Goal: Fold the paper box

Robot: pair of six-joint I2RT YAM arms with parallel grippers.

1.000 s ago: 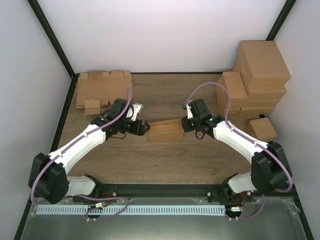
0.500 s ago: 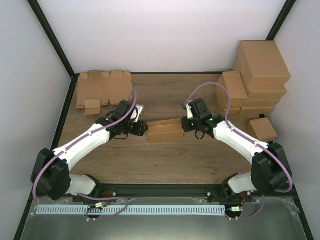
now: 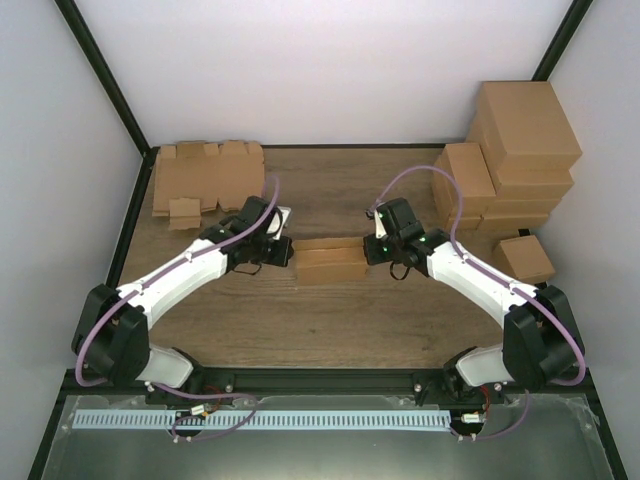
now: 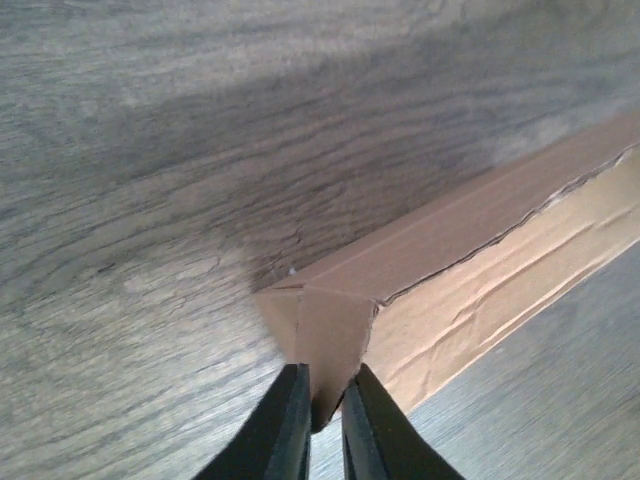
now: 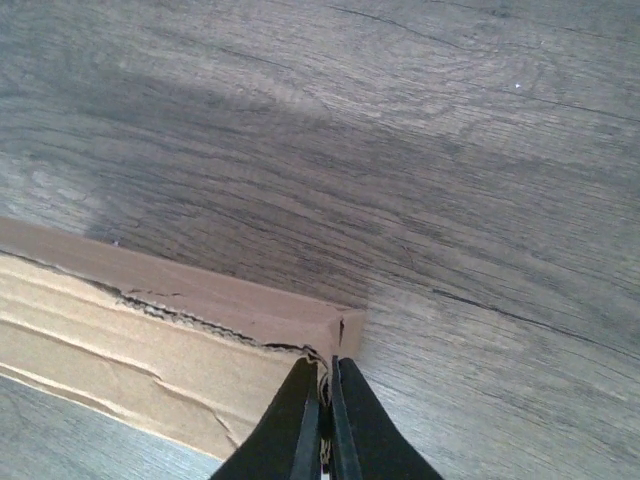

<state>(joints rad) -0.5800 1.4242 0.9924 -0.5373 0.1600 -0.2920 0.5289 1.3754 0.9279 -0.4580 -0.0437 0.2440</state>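
The paper box [image 3: 330, 260] is a low brown cardboard piece, partly folded, at the table's middle between both arms. My left gripper [image 3: 288, 252] is shut on its left end; in the left wrist view the fingers pinch a folded corner flap [image 4: 335, 335], gripper [image 4: 325, 420]. My right gripper [image 3: 372, 250] is shut on the right end wall of the paper box [image 5: 150, 335], its gripper [image 5: 325, 400] clamped on the thin cardboard edge.
A stack of flat die-cut cardboard blanks [image 3: 205, 178] lies at the back left. Several folded brown cartons [image 3: 515, 160] are piled at the back right, with a small one [image 3: 525, 258] in front. Dark frame posts stand at the back corners.
My left gripper moved right to the box's left end and closed on its corner flap. The box now lies straighter. The right gripper stayed in place.
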